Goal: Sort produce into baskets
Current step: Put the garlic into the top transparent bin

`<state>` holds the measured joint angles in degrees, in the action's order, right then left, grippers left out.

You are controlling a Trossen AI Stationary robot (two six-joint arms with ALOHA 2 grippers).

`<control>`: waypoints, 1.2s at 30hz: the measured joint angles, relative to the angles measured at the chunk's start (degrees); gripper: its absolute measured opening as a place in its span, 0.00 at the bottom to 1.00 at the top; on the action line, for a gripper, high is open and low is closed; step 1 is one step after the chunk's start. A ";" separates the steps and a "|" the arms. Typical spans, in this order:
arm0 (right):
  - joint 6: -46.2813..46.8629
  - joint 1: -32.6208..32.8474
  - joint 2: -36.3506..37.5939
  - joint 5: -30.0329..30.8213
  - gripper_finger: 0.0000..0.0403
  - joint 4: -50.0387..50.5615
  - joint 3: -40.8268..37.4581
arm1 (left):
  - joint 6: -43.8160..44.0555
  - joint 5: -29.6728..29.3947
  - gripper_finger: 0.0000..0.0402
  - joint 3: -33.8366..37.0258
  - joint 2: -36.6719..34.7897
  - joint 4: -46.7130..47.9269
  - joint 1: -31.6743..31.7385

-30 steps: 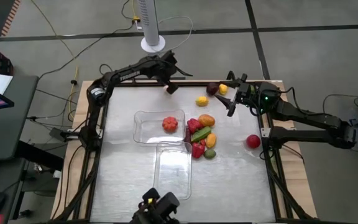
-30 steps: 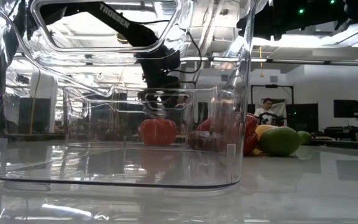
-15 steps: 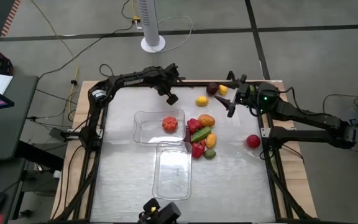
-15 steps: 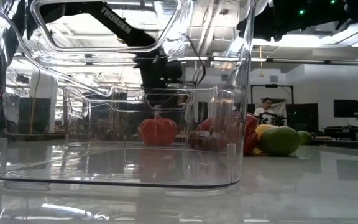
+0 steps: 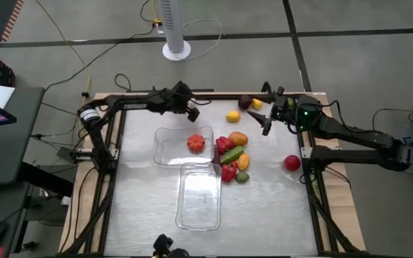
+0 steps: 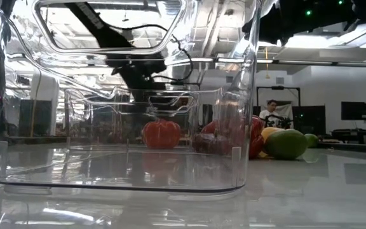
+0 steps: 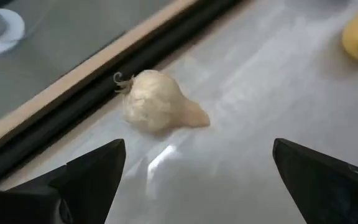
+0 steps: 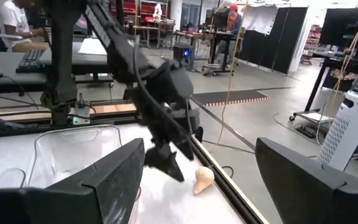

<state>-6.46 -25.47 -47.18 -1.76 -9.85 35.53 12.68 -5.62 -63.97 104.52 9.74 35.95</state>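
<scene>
My left gripper [image 5: 190,110] is open near the table's far edge, just beyond the far basket [image 5: 165,149]. A whitish garlic piece [image 7: 157,109] lies on the table ahead of its fingers, untouched; it also shows in the right wrist view [image 8: 204,179]. My right gripper [image 5: 266,123] is open and empty at the far right, beside a yellow piece [image 5: 232,116]. A red tomato [image 5: 196,142] lies in the far basket. The near basket [image 5: 199,195] holds nothing. Several red, orange and green pieces [image 5: 232,155] lie heaped to the right of the baskets.
A maroon piece [image 5: 245,102] and a yellow-orange one [image 5: 257,103] lie at the far edge near my right gripper. A red piece [image 5: 292,163] lies alone toward the right edge. The near basket's wall [image 6: 126,95] fills the low view. A person sits in the room behind.
My left arm has swung and stretched lower, and its gripper has gone a little toward the table's near side, staying open. The produce and the baskets have kept still.
</scene>
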 joint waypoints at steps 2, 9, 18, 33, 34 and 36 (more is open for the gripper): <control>0.09 0.25 0.00 0.01 0.83 -0.36 0.00 | 3.05 0.30 0.98 3.66 0.17 -6.24 0.17; 0.59 1.97 -0.02 0.08 0.83 -1.73 0.00 | 6.76 -1.01 0.98 5.67 3.25 -14.99 -0.08; 0.26 2.40 -0.02 0.13 0.83 -1.36 0.00 | 10.30 -5.36 0.98 5.59 3.49 -17.88 -0.07; 0.16 2.86 -0.02 0.17 0.83 -2.25 0.00 | 12.01 -6.73 0.98 5.18 5.41 -21.80 1.72; 0.12 2.88 -0.02 0.17 0.83 -2.25 0.00 | 12.12 -6.46 0.98 5.18 5.41 -21.75 2.08; 0.10 2.88 -0.02 0.17 0.83 -2.38 0.00 | 12.17 -5.69 0.98 5.17 5.59 -21.83 2.62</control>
<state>-6.36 -22.59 -47.20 -1.58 -12.23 35.53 24.85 -11.31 -58.79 110.11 -12.09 38.57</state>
